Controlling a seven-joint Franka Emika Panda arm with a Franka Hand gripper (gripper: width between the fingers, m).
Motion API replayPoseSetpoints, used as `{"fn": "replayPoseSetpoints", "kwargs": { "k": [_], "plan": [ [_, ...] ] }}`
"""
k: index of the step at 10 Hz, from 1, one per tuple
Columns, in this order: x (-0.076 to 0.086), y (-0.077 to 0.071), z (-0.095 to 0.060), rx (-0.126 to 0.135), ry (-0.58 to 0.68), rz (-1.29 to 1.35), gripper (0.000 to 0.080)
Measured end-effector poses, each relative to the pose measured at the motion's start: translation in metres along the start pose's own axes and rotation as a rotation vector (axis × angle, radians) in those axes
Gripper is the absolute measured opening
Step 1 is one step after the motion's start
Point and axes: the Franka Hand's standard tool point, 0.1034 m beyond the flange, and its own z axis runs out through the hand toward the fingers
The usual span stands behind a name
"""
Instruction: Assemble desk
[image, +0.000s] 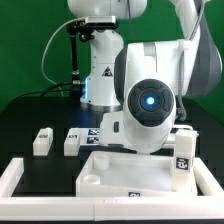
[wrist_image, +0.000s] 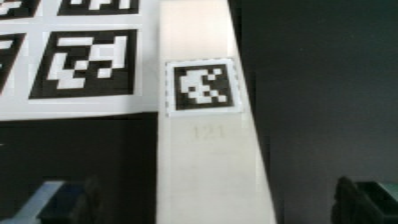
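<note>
Holds gripper released, fingers wide apart, flanking a tagged white desk part beside the marker board.

One top panel, four legs in sight, one marker board; possibly more legs hidden

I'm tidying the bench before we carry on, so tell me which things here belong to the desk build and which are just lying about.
Belongs to the job:
- desk top panel
- four legs

Not part of it:
- marker board
- white rail
- black mat
</note>
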Motion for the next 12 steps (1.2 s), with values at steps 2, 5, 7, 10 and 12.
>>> {"fn": "replayPoseSetpoints", "kwargs": {
  "k": [2,5,7,10,12],
  "plan": [
    [0.000,0.000,0.000,0.000,-0.001,0.000,0.0622],
    [0.000,0.000,0.001,0.000,-0.001,0.000,0.0285],
    [0.000,0.000,0.001,0.000,-0.001,0.000,0.0287],
    [-0.006,0.001,-0.005,0.006,-0.022,0.003,0.0287],
    [-0.025,0.010,-0.059,0.055,-0.017,0.012,0.0287]
  ]
}}
